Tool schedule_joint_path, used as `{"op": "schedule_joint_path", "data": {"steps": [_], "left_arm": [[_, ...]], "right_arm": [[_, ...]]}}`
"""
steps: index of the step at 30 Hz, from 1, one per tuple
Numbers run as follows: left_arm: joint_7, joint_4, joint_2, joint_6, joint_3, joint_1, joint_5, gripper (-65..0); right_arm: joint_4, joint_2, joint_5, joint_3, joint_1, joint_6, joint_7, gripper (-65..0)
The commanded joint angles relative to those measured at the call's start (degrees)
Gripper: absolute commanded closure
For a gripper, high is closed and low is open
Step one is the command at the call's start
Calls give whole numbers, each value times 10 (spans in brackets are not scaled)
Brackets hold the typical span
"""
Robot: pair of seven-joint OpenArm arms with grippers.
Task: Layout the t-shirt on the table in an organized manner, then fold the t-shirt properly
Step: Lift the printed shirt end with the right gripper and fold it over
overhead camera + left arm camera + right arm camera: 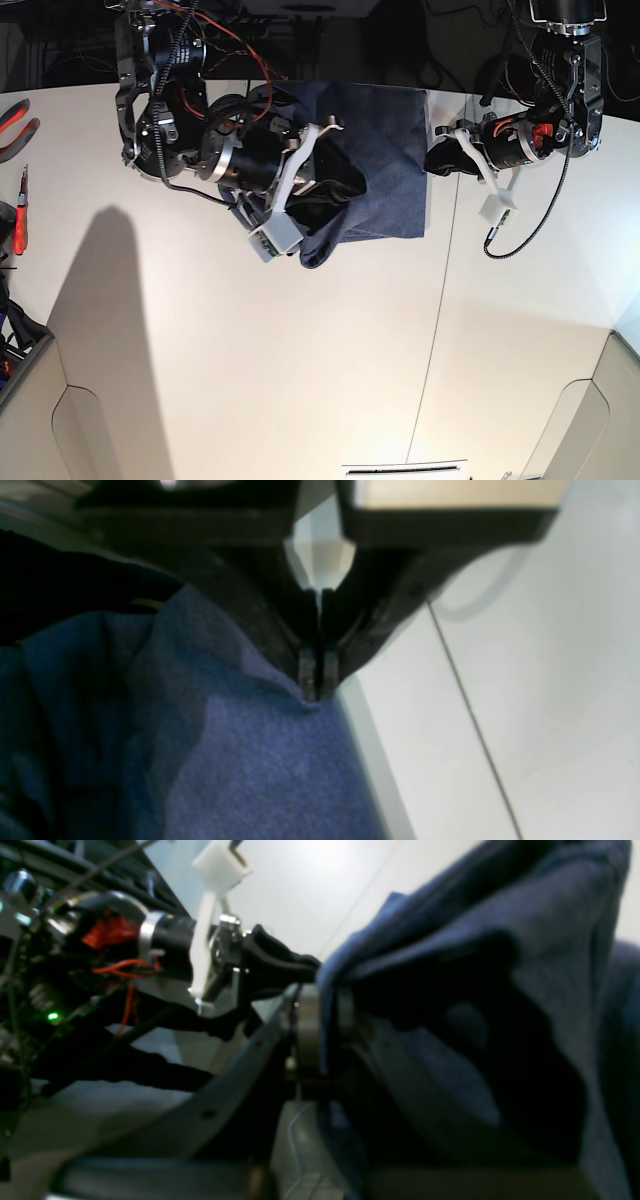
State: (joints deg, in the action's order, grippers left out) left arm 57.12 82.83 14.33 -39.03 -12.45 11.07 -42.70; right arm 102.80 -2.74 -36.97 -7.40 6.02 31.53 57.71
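At the t-shirt's [385,165] edge nearest the dark seam [440,300], the left gripper [318,687] pinches fabric tight; the right gripper [322,1030] clamps the bunched far side. Spreading it flat on the table [250,380] likely needs both corners drawn apart evenly

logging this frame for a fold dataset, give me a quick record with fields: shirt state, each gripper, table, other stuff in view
shirt state: t-shirt partly spread, its side under the right arm bunched and lifted
left gripper: left gripper shut on the t-shirt's edge, beside bare table
right gripper: right gripper shut on a fold of the t-shirt, raised off the table
table: table white, thin dark seam line running across it
other: red-handled tools at the table's edge
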Motion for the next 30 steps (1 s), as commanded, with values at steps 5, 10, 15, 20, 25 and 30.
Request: {"op": "schedule_joint_path", "data": {"steps": [5,10,15,20,25,30], "left_arm": [[-8,8,6,-2,-2,-4,-13,0],[-8,8,6,-2,-2,-4,-26,0],[-8,8,6,-2,-2,-4,-25,0],[-8,8,6,-2,-2,-4,-25,0],[-8,8,6,-2,-2,-4,-29,0],[-8,8,6,-2,-2,-4,-34,0]], "right_arm": [[9,-26,76,-67,-8,-5,-66,0],[7,-30,135,-116,-26,-34,-83,0],[-14,-30,160,-135,-56,-48,-100,0],[-45,-33,160,-137,-71,-48,-104,0],[-89,-51,160,-137,-75,-47,-107,0],[-116,-60,160,-146,-75,-47,-115,0]]}}
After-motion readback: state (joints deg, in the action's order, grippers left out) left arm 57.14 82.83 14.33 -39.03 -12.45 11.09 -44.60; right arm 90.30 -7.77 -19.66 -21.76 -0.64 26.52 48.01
